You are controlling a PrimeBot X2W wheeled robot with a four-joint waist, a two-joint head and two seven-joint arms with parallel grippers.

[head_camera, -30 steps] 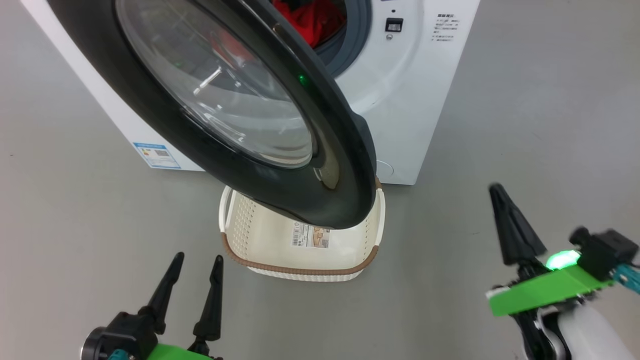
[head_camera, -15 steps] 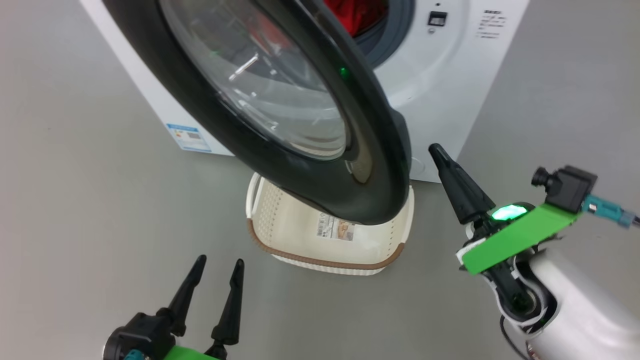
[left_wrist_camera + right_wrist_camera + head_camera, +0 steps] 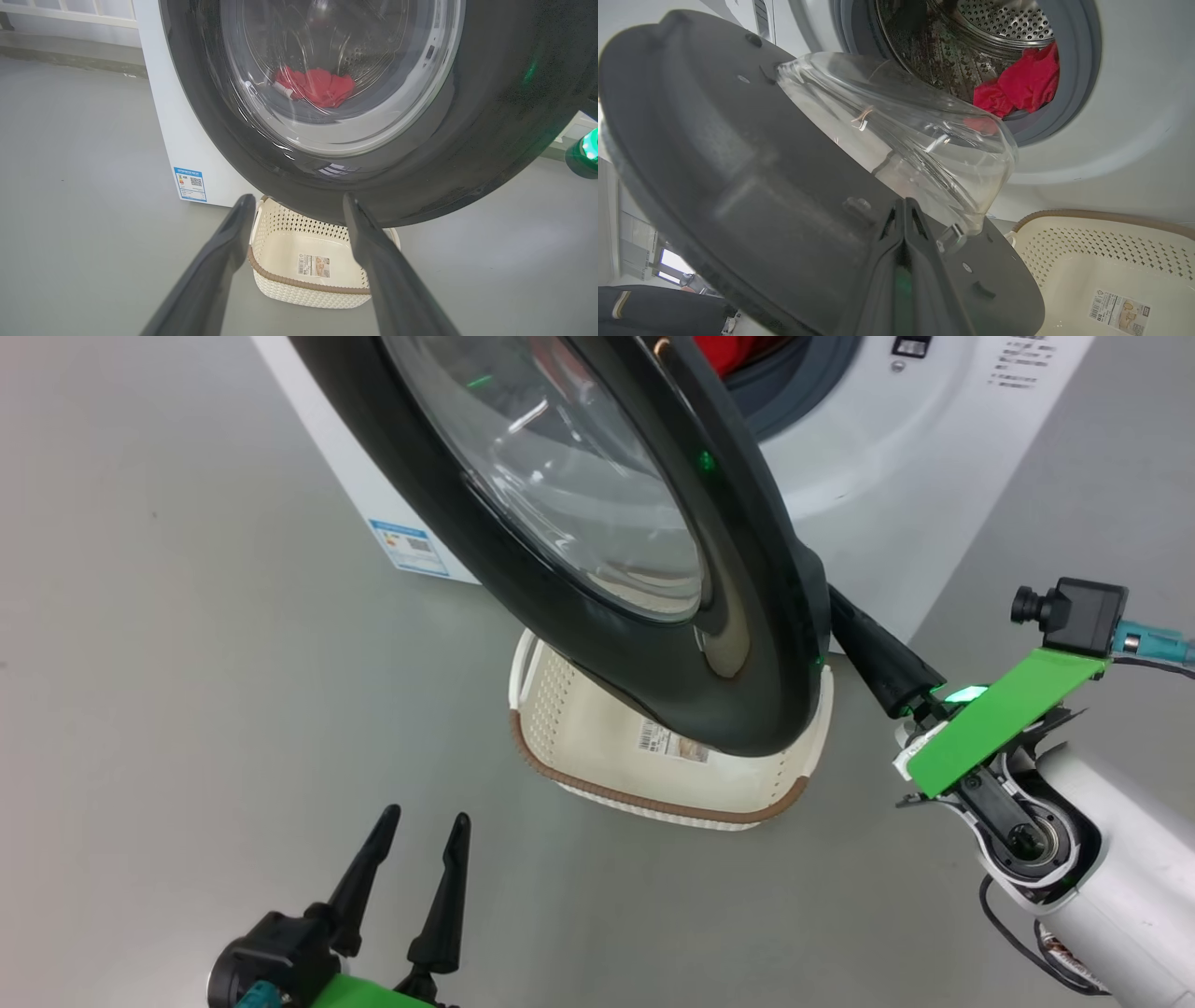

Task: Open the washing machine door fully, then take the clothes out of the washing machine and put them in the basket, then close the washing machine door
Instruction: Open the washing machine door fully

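Observation:
The washing machine door (image 3: 597, 644) hangs partly open, its black rim and glass bowl over the basket (image 3: 653, 798) on the floor. Red clothes (image 3: 747, 350) lie in the drum of the washing machine (image 3: 868, 448). My right gripper (image 3: 836, 599) is shut and holds nothing, its tip at the door's free edge. In the right wrist view its tip (image 3: 903, 201) rests against the door's grey inner face (image 3: 738, 186), below the bulging glass, with the clothes (image 3: 1017, 88) beyond. My left gripper (image 3: 423, 817) stands open in front of the basket, apart from the door (image 3: 467, 140).
Grey floor surrounds the machine. A blue label (image 3: 409, 546) marks the machine's lower front. The basket (image 3: 303, 282) holds just a paper label (image 3: 314, 266). Something dark with a pale stripe (image 3: 654, 303) sits at the right wrist view's lower left.
The head camera has shifted, so the scene sits further right. My right gripper has reached left to the door's edge, staying shut. The left gripper stays open and still.

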